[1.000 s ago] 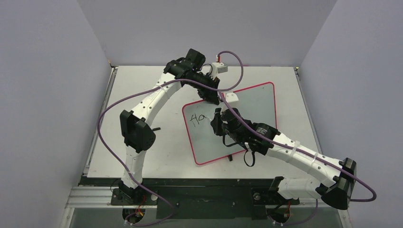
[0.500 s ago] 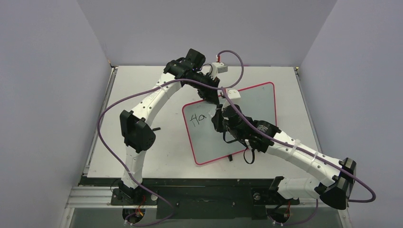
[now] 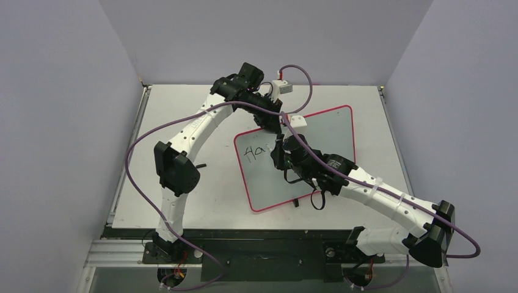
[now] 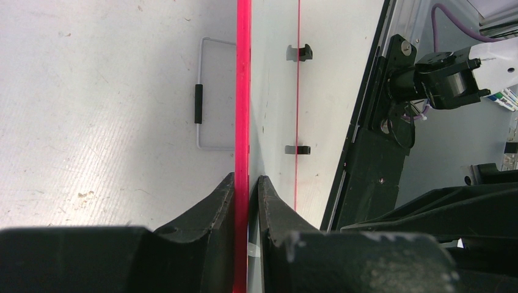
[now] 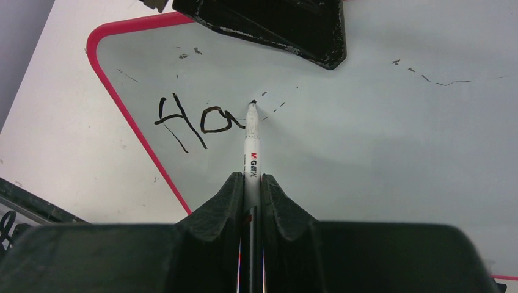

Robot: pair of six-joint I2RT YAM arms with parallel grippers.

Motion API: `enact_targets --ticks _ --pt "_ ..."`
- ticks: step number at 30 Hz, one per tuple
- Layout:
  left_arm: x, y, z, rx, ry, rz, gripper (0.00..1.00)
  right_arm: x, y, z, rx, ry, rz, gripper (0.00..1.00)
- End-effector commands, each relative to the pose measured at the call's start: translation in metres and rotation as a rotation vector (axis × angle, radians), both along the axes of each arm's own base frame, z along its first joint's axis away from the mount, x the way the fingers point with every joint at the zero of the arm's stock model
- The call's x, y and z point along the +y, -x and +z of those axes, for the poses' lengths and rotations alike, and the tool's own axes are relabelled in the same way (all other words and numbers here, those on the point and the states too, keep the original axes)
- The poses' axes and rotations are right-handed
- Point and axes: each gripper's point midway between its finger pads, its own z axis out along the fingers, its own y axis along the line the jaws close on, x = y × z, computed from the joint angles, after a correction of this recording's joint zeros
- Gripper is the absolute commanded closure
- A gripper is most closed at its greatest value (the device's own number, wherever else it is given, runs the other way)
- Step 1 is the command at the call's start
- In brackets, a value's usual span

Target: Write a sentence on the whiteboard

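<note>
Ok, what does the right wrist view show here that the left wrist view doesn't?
Only right wrist: the right hand shut on a marker, its tip on the whiteboard just after the black lettering, roughly "Ha". Only left wrist: two black tabs and how the left hand pinches the red rim from both sides. Both: the whiteboard and its rim; the left hand also shows in the right wrist view, as a dark shape at the top.
</note>
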Motion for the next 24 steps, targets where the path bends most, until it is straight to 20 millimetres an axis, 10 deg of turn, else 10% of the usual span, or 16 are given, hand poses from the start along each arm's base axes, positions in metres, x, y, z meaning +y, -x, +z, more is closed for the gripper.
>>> enact_targets --ticks 1,24 --pt "-0.003 0.009 0.043 -0.128 0.071 -0.046 1.00 -0.002 -0.007 -0.001 -0.014 -0.008 -0.028 1.00" --pt "-0.005 0.010 0.042 -0.129 0.071 -0.047 1.00 -0.021 0.023 -0.032 0.050 -0.015 -0.014 1.00"
